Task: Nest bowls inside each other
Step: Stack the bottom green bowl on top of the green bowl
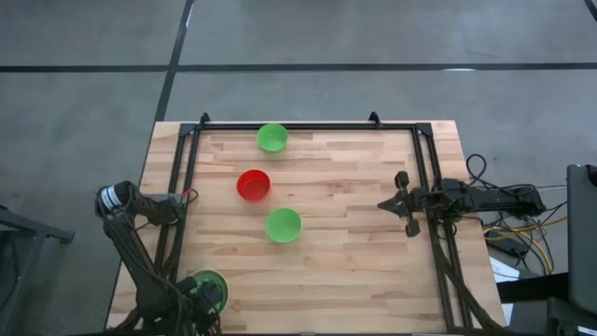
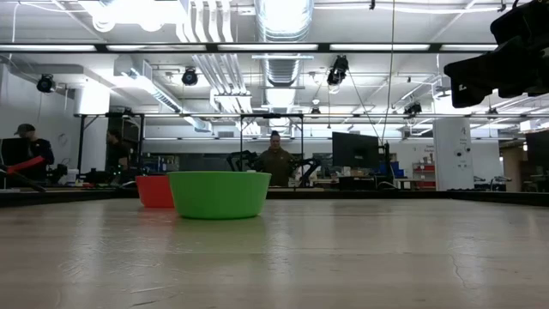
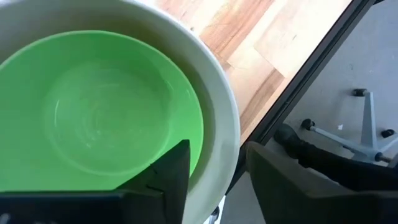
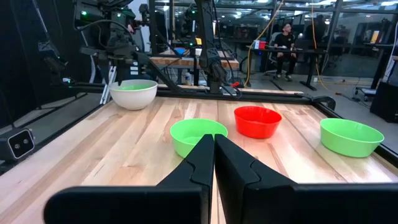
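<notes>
Green bowl [image 3: 93, 112] nested in cream bowl [image 3: 221, 106].

The room is bright. Long ceiling lights [image 2: 283, 47] shine from above and glare white in the low view. The wooden table [image 1: 354, 187] is evenly lit, with only soft, small shadows under the bowls. Close to the low camera, the table looks blurry. In the left wrist view, the green bowl [image 3: 93, 118] is shiny and a bit fuzzy.
</notes>
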`<state>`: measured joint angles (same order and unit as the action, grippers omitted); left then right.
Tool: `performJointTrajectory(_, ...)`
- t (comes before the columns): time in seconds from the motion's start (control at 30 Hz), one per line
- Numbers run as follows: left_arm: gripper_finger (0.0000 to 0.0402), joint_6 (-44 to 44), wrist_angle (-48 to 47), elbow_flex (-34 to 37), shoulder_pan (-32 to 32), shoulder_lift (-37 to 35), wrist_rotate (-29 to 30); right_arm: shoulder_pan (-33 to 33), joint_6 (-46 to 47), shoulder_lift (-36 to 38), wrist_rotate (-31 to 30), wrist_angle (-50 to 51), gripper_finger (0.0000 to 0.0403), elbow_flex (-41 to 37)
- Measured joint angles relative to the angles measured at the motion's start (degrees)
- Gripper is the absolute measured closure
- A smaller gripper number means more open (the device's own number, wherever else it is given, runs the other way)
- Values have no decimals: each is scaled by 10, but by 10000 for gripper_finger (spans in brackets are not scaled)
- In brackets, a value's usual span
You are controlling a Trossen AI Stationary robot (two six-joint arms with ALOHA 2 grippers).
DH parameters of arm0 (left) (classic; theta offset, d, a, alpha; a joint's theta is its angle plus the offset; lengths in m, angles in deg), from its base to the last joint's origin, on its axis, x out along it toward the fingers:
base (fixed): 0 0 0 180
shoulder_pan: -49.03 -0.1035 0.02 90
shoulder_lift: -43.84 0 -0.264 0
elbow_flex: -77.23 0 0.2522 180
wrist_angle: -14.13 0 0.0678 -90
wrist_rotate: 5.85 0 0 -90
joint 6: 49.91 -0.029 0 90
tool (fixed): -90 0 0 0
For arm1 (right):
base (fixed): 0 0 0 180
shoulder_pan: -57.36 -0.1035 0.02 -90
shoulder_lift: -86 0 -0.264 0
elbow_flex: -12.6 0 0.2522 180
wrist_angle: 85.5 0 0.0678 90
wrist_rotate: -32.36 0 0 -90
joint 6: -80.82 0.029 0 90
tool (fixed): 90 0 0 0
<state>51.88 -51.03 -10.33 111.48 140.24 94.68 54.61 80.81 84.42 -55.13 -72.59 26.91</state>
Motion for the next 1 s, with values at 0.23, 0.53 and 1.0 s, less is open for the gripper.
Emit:
performJointTrajectory(0.23, 230, 0, 0, 0, 0, 0, 0, 0, 0, 0, 0, 0, 394, 0)
performJointTrajectory(0.53, 232, -30, -11, -2, -16, -3, 2, 0, 0, 0, 0, 0, 394, 0)
performJointTrajectory(1.0, 234, -124, -56, -3, -110, -68, 47, 0, 0, 0, 0, 0, 394, 0)
